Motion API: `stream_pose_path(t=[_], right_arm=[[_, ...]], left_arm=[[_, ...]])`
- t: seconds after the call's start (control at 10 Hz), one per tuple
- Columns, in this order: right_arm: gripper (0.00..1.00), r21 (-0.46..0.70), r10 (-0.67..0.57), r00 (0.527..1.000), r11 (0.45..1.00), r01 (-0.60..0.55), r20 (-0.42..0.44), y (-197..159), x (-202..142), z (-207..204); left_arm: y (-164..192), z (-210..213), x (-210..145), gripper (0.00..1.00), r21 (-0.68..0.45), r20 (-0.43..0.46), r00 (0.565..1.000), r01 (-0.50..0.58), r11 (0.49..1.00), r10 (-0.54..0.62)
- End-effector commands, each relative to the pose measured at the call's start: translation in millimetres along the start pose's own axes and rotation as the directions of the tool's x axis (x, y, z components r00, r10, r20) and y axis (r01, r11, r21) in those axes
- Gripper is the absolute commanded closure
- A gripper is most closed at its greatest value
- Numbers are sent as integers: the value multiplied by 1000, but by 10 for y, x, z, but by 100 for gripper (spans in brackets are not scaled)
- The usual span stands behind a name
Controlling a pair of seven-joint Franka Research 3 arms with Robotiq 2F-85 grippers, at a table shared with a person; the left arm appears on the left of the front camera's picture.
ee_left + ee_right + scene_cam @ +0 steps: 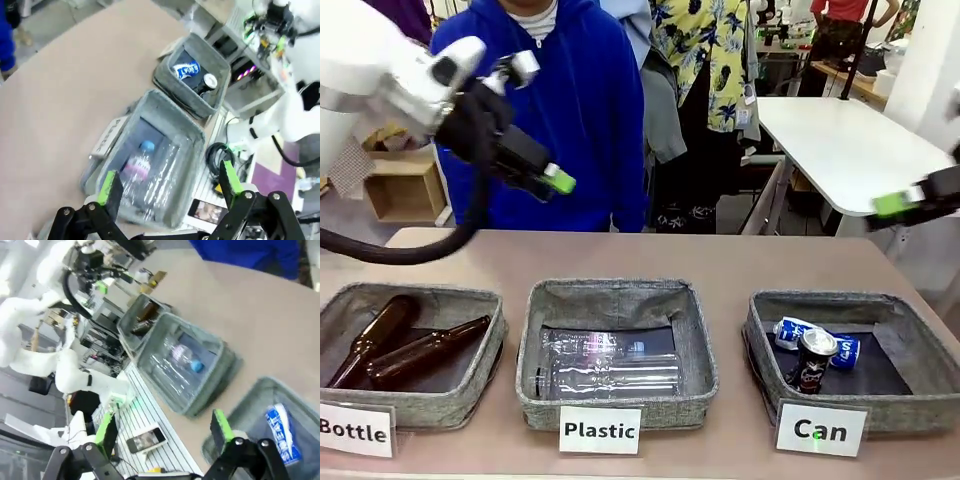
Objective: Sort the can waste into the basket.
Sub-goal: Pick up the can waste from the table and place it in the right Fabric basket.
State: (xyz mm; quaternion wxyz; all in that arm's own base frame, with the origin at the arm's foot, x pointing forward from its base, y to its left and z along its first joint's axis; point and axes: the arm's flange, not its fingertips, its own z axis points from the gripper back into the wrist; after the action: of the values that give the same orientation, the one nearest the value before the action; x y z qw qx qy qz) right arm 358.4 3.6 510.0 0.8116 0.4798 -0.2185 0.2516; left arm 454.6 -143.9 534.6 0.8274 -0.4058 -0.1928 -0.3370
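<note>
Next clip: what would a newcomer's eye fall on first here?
Three grey baskets in a row, already sorted: brown bottles on the left, clear plastic bottles in the middle, and a blue-and-white can with a black can in the "Can" basket. Both grippers, left and right, hang open above.

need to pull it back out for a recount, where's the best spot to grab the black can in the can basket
The black can stands upright with its silver top up, leaning close to the blue-and-white can behind it. Probably best to come straight down from above and close across its round sides just under the rim, with the fingers set left and right, clear of the basket wall.
</note>
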Motion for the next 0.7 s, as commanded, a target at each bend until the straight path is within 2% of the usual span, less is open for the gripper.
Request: stream_pose_path(t=[0.0, 0.1, 0.3, 0.4, 0.5, 0.6], right_arm=[[0, 120, -41, 997, 992, 34, 61, -83, 117, -239], [0, 148, -88, 995, 986, 79, 56, -142, 159, -364], [0, 124, -204, 972, 974, 190, 116, -265, 205, -400], [0, 132, -95, 994, 987, 88, 45, -165, 108, -426], [0, 132, -95, 994, 987, 88, 45, -165, 108, -426], [0, 132, -95, 994, 987, 88, 45, -165, 108, -426]], left_arm=[[458, 527, -180, 0, -112, 102, 983, -139, 984, 150], [735, 801, -306, 0, -159, 166, 960, -198, 967, 224], [1276, 1195, -618, 0, -248, 250, 908, -275, 929, 335], [1519, 1262, -753, 0, -224, 313, 883, -289, 931, 349], [1139, 1211, -694, 0, -187, 198, 932, -268, 945, 304], [1139, 1211, -694, 0, -187, 198, 932, -268, 945, 304]])
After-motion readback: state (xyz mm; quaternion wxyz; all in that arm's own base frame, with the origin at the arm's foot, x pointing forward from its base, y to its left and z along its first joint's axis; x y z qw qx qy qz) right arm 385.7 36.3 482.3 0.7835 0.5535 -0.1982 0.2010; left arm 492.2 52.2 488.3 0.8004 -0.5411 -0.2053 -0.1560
